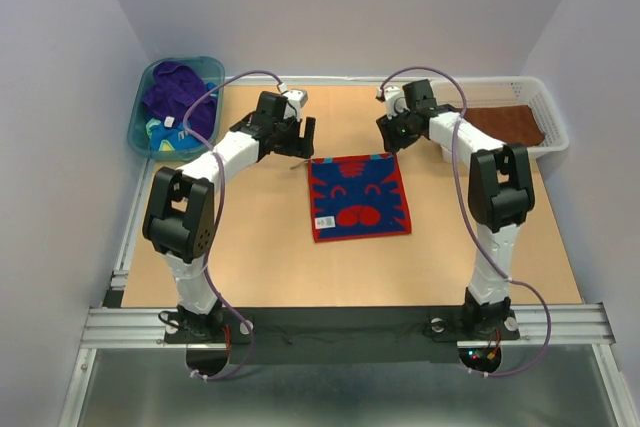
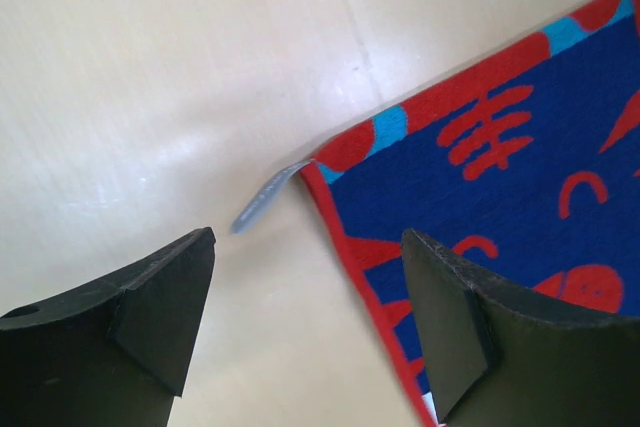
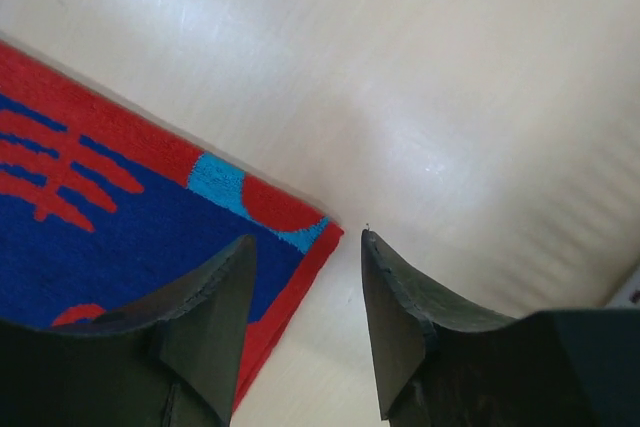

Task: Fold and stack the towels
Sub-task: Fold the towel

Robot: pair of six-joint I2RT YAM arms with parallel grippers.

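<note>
Top external view shows you the red-and-blue towel (image 1: pixel 359 196) lying flat on the counter (image 1: pixel 300 267), between the two sets of jaws. Your left jaws stand wide apart, gripping nothing; the towel's corner and its grey tag (image 2: pixel 265 197) lie just ahead of their gap. Your right jaws are parted and empty too, with another corner ahead of their gap. A brown towel (image 1: pixel 510 124) sits in the white basket (image 1: pixel 556 127) beyond the right jaws; a purple towel (image 1: pixel 178 92) lies in the teal tub (image 1: pixel 137 132) beyond the left jaws.
</note>
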